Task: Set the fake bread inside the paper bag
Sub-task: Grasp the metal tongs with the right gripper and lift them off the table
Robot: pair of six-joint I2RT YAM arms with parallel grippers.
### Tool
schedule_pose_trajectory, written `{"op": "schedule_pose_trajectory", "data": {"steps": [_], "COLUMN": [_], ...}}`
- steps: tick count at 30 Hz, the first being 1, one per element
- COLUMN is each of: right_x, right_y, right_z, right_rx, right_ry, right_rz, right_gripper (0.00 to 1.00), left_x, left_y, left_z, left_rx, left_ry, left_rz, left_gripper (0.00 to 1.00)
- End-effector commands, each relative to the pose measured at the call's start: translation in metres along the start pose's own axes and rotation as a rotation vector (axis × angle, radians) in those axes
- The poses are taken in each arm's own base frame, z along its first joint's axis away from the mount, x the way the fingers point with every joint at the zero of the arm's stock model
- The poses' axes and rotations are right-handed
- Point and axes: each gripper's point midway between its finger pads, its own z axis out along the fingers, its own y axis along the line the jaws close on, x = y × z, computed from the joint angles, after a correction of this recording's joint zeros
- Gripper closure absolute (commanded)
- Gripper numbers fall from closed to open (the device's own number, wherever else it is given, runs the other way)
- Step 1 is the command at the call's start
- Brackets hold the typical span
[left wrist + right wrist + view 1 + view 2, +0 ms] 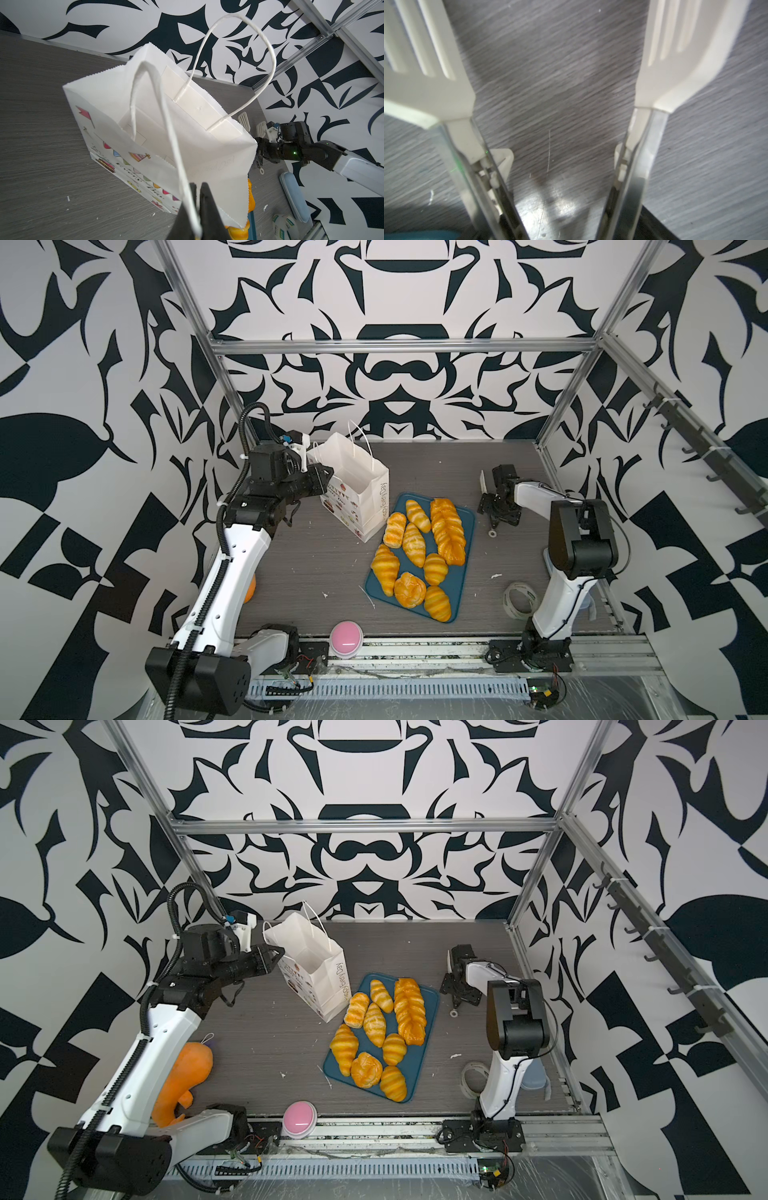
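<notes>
The paper bag (365, 497) (320, 977) stands open at the back left of the table, white with party drawings. My left gripper (328, 479) (198, 185) is at the bag's left rim, shut on its near cord handle (172, 135). The fake bread lies on a teal tray (457, 591) right of the bag: several croissants, a braided loaf (448, 531) and a round bun (409, 590). My right gripper (483, 483) (550, 31) carries white slotted tong ends. It hovers over bare table right of the tray, open, with nothing between them.
A pink round button (346, 639) sits at the front edge. A tape roll (519, 599) lies by the right arm's base, and an orange plush toy (183, 1081) lies under the left arm. A small white ring (492, 534) near the tray is the end of the tongs. Metal frame posts line the table.
</notes>
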Motion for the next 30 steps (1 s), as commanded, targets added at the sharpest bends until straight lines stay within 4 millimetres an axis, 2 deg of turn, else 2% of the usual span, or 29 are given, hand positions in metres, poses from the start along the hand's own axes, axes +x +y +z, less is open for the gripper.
{"op": "schedule_pose_trajectory", "data": {"steps": [1, 14, 22, 30], "right_x": [-0.011, -0.012, -0.014, -0.013], "right_y": [0.001, 0.000, 0.000, 0.000], "right_z": [-0.008, -0.011, -0.024, -0.042], "right_rx": [-0.005, -0.006, -0.017, -0.048], "right_ry": [-0.029, -0.041, -0.065, -0.093], "right_rz": [-0.002, -0.008, -0.008, 0.001], "right_gripper": [0.16, 0.32, 0.47, 0.53], "left_x": [0.001, 0.002, 0.002, 0.002], "left_y": [-0.001, 0.000, 0.000, 0.000], "left_z": [-0.002, -0.003, -0.003, -0.003], "left_rx": [0.010, 0.005, 0.006, 0.008], "left_ry": [-0.004, -0.005, -0.005, -0.005], "left_rz": [0.004, 0.005, 0.005, 0.002], "left_gripper": [0.90, 0.90, 0.90, 0.90]}}
